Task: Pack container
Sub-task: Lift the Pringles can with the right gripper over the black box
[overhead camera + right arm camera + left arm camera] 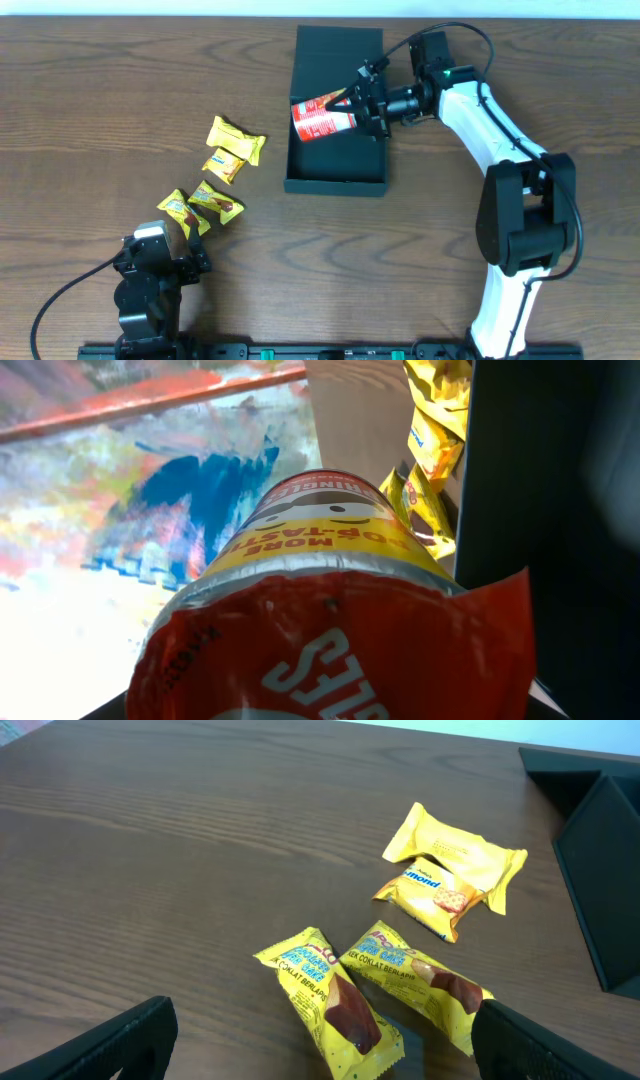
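Clamping one end of the red can (322,117), the right gripper (362,103) hangs over the open green box (335,160) just beneath it, probably light, stiff cardboard, best gripped by a side wall rather than the floppy flap.

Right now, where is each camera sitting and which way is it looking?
Overhead: above the table, looking straight down; shows both arms, the right arm's jaws gripping the red can at the container.
Left wrist: on the left arm, low, looking forward at four snack packets; its open jaws' dark tips show in the bottom corners.
Right wrist: on the right arm, pressed close behind the red can; its own jaws do not clearly show.
Shared: overhead and left wrist both see the four packets and the container.
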Available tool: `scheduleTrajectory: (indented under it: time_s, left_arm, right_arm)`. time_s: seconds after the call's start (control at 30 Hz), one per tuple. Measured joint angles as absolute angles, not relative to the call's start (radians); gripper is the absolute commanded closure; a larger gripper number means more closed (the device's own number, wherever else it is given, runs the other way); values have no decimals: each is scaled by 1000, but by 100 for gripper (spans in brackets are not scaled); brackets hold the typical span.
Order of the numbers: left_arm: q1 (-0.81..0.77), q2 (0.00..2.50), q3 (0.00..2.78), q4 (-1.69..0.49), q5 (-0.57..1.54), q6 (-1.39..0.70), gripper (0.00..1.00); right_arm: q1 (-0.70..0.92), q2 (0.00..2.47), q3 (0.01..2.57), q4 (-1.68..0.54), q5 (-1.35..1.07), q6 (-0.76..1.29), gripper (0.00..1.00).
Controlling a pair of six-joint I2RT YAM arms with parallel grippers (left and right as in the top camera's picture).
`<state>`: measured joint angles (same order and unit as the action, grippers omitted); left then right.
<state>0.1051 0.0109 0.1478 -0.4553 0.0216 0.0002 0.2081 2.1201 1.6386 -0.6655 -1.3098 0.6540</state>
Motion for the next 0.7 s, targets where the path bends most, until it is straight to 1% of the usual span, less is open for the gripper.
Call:
scheduleTrajectory:
  time_s: [0.13, 0.43, 0.7]
  left_arm:
    - [105, 11, 148, -455, 22, 0, 5]
    - [105, 11, 148, -455, 22, 0, 5]
    - [105, 11, 148, -455, 22, 0, 5]
  right_arm:
    - [223, 2120, 1639, -608, -1258, 791, 41]
    - [228, 2120, 1639, -496, -1161, 1019, 40]
    - [241, 2120, 1638, -520, -1126, 1098, 42]
